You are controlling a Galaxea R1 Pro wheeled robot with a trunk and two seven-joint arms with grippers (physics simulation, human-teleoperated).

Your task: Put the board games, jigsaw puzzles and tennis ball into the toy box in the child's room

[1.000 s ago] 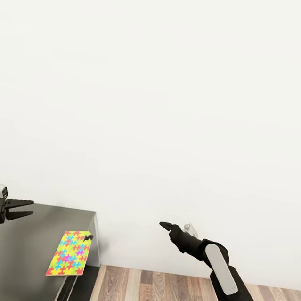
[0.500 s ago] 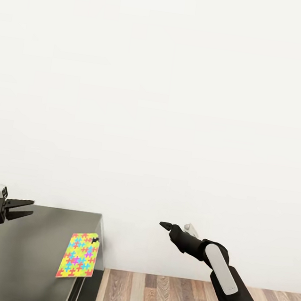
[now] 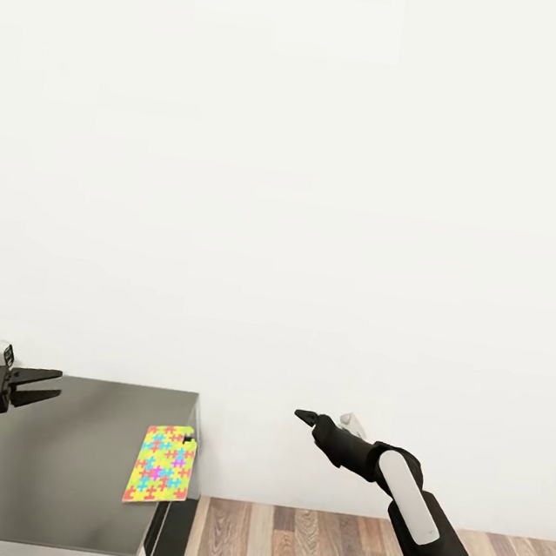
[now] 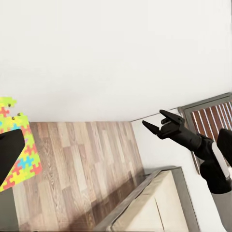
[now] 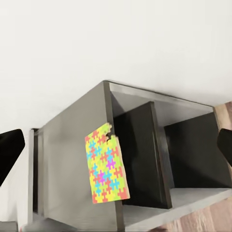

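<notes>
One jigsaw puzzle (image 3: pixel 162 465), a flat board of yellow, pink, blue and green pieces, lies at the right end of the grey-topped table (image 3: pixel 42 466) with its side reaching past the edge. My left gripper (image 3: pixel 59 383) hangs open above the table's left part, well to the left of the puzzle. Off the table's end, my right gripper (image 3: pixel 299 415) is held over the floor; the left wrist view shows this right gripper (image 4: pixel 152 118) open and empty. The right wrist view looks down on the puzzle (image 5: pixel 107 169) and the table (image 5: pixel 67 150). The toy box is out of view.
A blank white wall (image 3: pixel 290 183) rises behind the table. Wood-plank floor (image 3: pixel 321 551) runs right of the table's dark side panel (image 3: pixel 168 544). In the left wrist view a corner of the bed (image 4: pixel 159 208) with beige mattress and grey frame stands on the floor.
The whole head picture has shifted: table and puzzle now sit further right in it, so the camera has turned. Both arms keep the same pose and both grippers stay open.
</notes>
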